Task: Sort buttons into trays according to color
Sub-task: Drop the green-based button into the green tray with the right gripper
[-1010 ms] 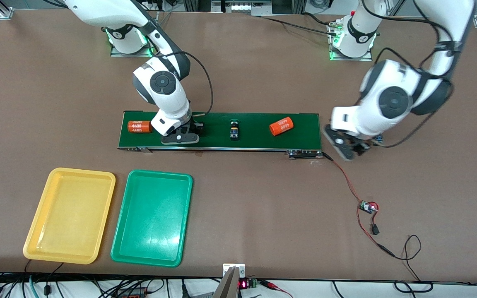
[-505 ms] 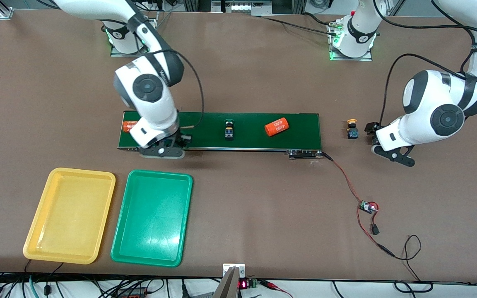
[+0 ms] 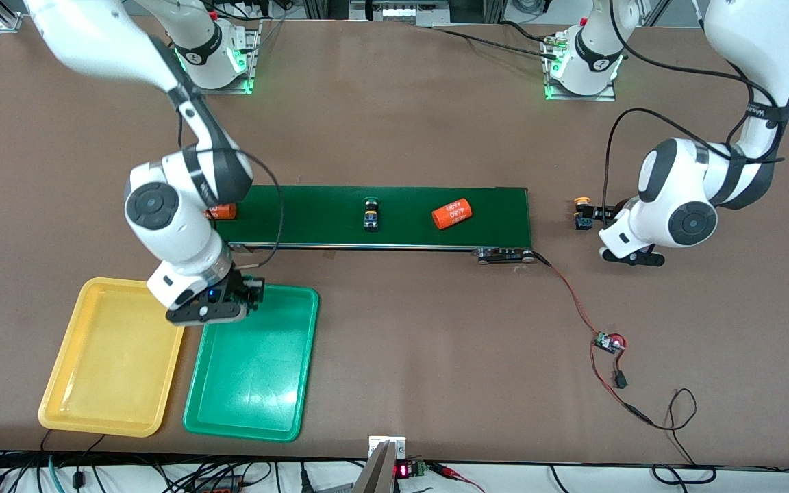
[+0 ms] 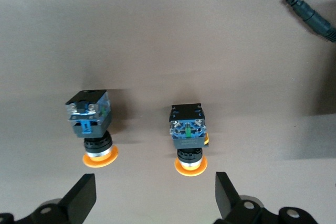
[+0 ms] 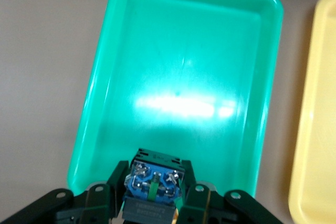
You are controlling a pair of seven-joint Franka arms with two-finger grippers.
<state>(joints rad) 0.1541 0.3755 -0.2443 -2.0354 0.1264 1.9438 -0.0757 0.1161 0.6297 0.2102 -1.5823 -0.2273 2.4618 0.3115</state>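
My right gripper (image 3: 247, 294) (image 5: 152, 192) hangs over the green tray (image 3: 257, 370) (image 5: 184, 51), at its edge closest to the conveyor. It is shut on a button (image 5: 152, 182); only the black-and-blue body shows, the cap is hidden. The yellow tray (image 3: 114, 356) (image 5: 315, 129) lies beside the green one. A green-capped button (image 3: 371, 213) rides the conveyor belt (image 3: 312, 205). My left gripper (image 3: 596, 216) (image 4: 155, 200) is open just off the belt's end, facing two yellow-capped buttons (image 4: 94, 124) (image 4: 189, 135) on the table. Only one yellow-capped button (image 3: 581, 207) shows in the front view.
Two orange cylinders printed "4680" (image 3: 451, 213) (image 3: 220, 211) lie on the belt, one partly covered by the right arm. A red wire runs from the belt's motor to a small circuit board (image 3: 607, 340) and cables (image 3: 668, 411) near the front edge.
The right arm lifted the button off the belt and carried it over the green tray. The left arm swung back, uncovering a yellow-capped button, then closed in on it. Belt items drifted toward the right arm's end.
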